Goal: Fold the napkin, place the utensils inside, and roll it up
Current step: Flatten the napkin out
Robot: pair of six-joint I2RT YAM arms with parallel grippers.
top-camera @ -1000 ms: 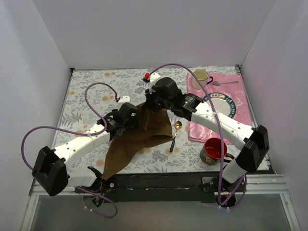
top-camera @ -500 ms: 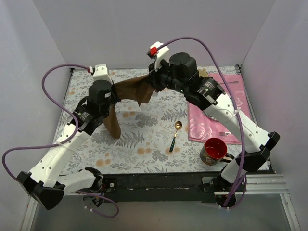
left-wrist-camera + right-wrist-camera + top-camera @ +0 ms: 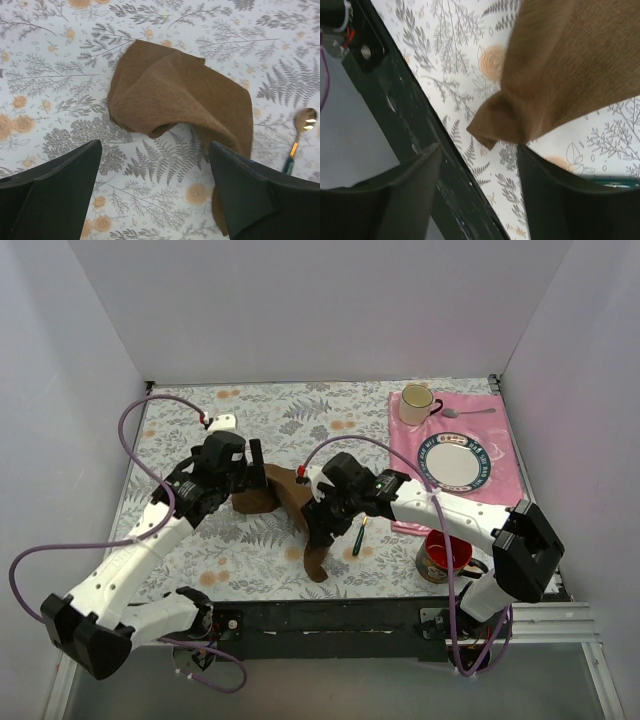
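Hovering over the far-left end of the napkin [image 3: 175,95], the left gripper [image 3: 155,147] has its jaws spread wide with nothing between them. Its wrist view shows only floral table covering [image 3: 300,410] in the gap.

Right gripper [image 3: 479,147]: jaws also apart, not clamped on anything. A folded corner of the napkin lies in line with the gap, beyond the fingertips [image 3: 432,155]. Whether the cloth touches them cannot be told.

Napkin: bunched and creased, not flat. It runs as a crumpled band from beside the left gripper diagonally toward the near edge of the table, ending close to the black front rail [image 3: 330,615]. The right arm crosses over its middle in the top view and hides part of it.

Spoon [image 3: 296,142]: gold bowl, dark green handle, lying on the table just right of the napkin and clear of it. In the top view its bowl is covered by the right gripper.

Surroundings, right side:
- red mug [image 3: 443,552] near the front edge, close to the right forearm
- pink placemat [image 3: 505,480] carrying a plate [image 3: 455,462]
- cream cup [image 3: 416,403] and silver spoon [image 3: 470,412] at the placemat's far end, well apart from the napkin
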